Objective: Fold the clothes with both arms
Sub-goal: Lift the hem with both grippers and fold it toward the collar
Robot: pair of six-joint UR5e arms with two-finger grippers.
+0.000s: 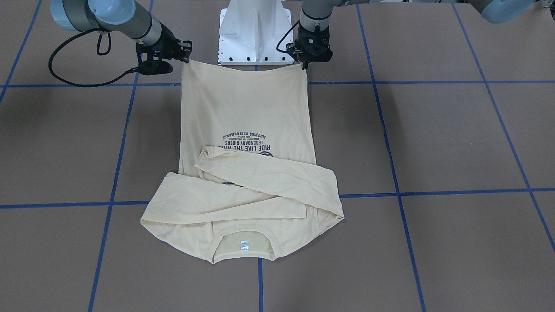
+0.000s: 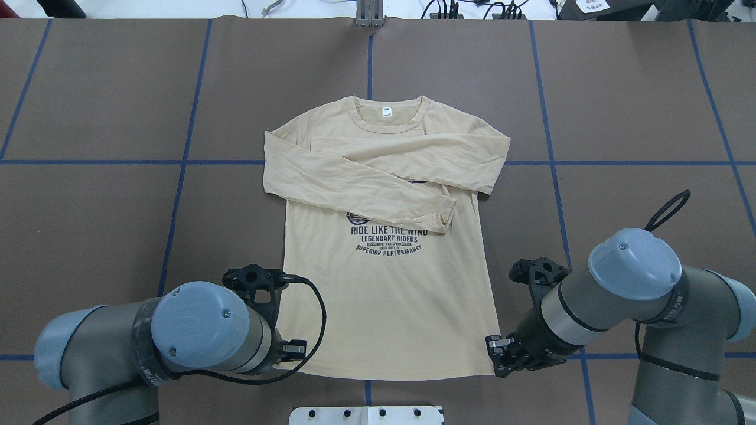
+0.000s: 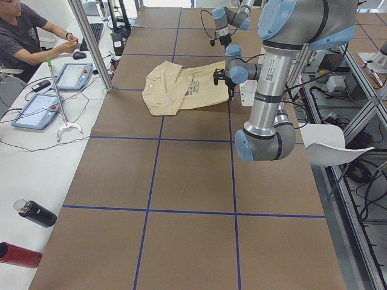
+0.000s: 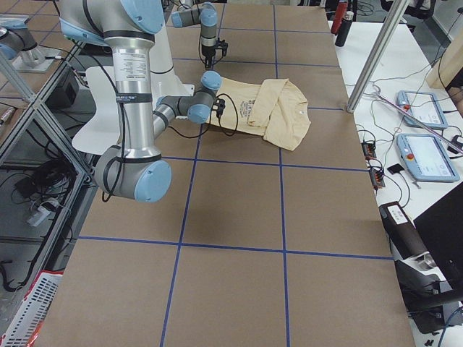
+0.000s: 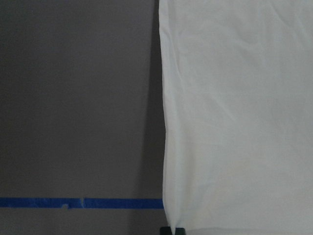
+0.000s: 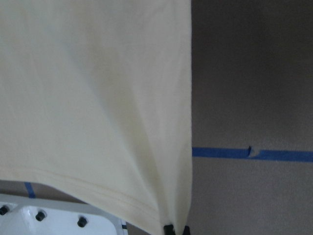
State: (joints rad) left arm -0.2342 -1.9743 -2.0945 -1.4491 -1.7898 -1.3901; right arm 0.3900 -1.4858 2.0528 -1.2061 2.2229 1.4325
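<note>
The T-shirt (image 2: 390,295) is lying face up in the middle of the table (image 2: 620,106), its collar pointing away from the robot and its hem sitting nearest the white base (image 1: 253,34). The 2 pincers are standing at the 2 hem corners: the left pincer (image 1: 305,65) is pinching the corner on the robot's left and the right pincer (image 1: 187,59) is pinching the other, each closed narrow on the fabric. The hem is stretching straight between them, and in the right wrist view its corner is hanging raised to the right of the base's bolts. The 2 sleeves (image 2: 366,177) are crossing over the chest and hiding the upper part of the navy print (image 2: 387,239). From overhead, the left arm's joint is covering most of its pincer. Each wrist view is showing only dark fingertips (image 6: 169,229) cut off at the bottom edge. The side views are showing both pincers too small to judge.
</note>
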